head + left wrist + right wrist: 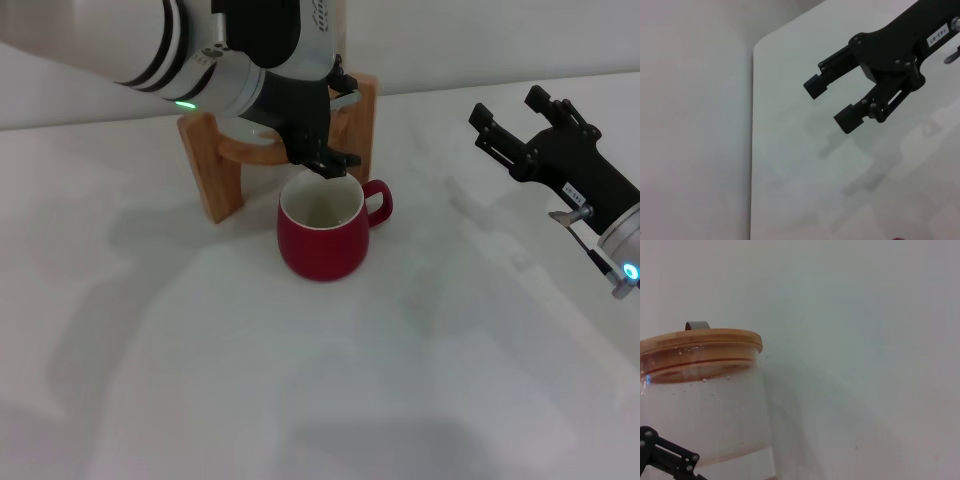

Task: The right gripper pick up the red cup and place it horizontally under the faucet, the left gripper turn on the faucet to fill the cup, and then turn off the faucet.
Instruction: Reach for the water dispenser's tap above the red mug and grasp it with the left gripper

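Red cup (322,232) upright on white tabletop (330,390), just in front of wooden stand (215,168); left arm covers the faucet area.

Left gripper (330,160) hangs right above cup rim at stand front; its jaws are parted, & faucet itself is hidden behind it. Cup handle points to robot's right. Right gripper (508,122) well apart on right, above tabletop, jaws released, nothing held; left wrist view shows that gap clearly (829,103). Only right wrist view shows the glass jar (705,415) w/ wooden lid (701,341).
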Controlling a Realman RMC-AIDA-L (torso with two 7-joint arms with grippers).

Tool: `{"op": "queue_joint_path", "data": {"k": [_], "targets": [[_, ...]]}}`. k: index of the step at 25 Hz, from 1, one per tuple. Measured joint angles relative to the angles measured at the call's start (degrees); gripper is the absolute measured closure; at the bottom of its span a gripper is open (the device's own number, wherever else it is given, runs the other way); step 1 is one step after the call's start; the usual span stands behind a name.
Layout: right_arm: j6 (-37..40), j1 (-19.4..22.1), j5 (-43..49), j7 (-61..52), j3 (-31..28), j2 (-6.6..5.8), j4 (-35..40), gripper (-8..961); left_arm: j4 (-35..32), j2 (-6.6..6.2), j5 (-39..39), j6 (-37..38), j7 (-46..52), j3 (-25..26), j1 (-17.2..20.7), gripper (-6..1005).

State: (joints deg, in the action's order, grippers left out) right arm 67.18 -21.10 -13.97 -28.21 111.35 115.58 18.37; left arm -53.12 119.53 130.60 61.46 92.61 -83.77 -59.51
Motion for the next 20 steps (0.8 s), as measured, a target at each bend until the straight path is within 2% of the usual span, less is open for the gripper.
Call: {"op": "queue_joint_path", "data": {"k": [20], "targets": [[0.0, -0.1, 0.0, 0.0, 0.0, 0.0, -0.1, 80, 0.0, -0.18, 0.5, 0.5, 1.5, 0.0, 0.0, 139]]}}
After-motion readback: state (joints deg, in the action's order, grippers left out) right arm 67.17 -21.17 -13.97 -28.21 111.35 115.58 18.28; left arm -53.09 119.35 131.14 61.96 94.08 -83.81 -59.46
